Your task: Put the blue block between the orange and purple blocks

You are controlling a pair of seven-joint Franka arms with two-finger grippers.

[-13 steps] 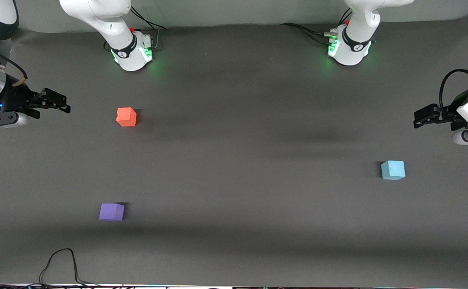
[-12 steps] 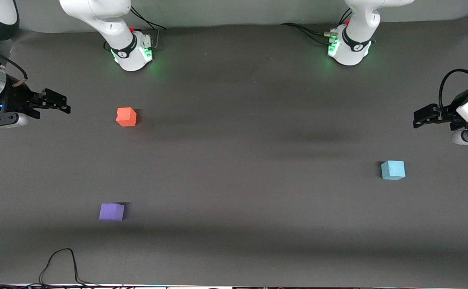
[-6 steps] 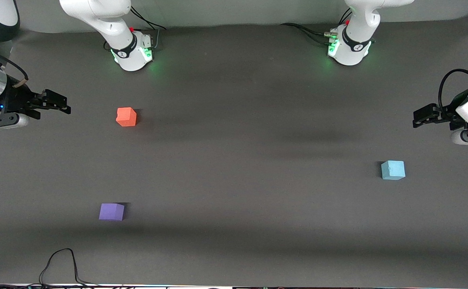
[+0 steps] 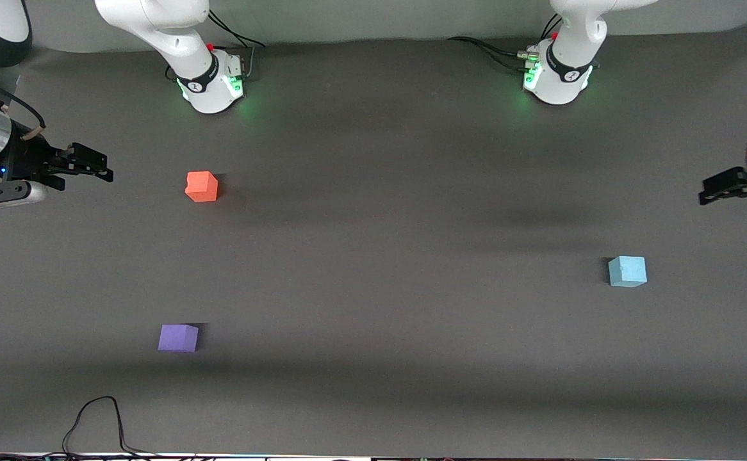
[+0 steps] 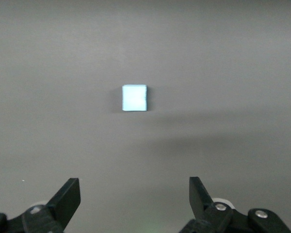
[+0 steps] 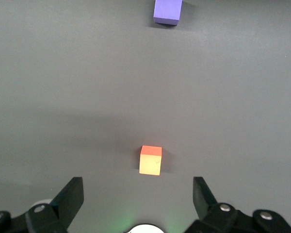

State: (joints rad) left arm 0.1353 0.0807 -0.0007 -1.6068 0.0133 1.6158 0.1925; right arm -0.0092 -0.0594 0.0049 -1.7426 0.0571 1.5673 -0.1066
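Note:
The blue block (image 4: 627,271) lies on the dark mat toward the left arm's end of the table. It also shows in the left wrist view (image 5: 135,97). The orange block (image 4: 202,186) and the purple block (image 4: 178,337) lie toward the right arm's end, the purple one nearer the front camera. Both show in the right wrist view, orange (image 6: 151,159) and purple (image 6: 168,10). My left gripper (image 4: 706,194) is open and empty over the mat at the left arm's end (image 5: 135,188). My right gripper (image 4: 106,165) is open and empty over the mat at the right arm's end (image 6: 138,188).
The two arm bases (image 4: 210,83) (image 4: 558,77) stand at the edge of the mat (image 4: 373,256) farthest from the front camera. A black cable (image 4: 95,410) loops onto the mat's nearest edge, close to the purple block.
My left gripper has moved outward toward the left arm's end of the table. The right arm and the three blocks have not moved.

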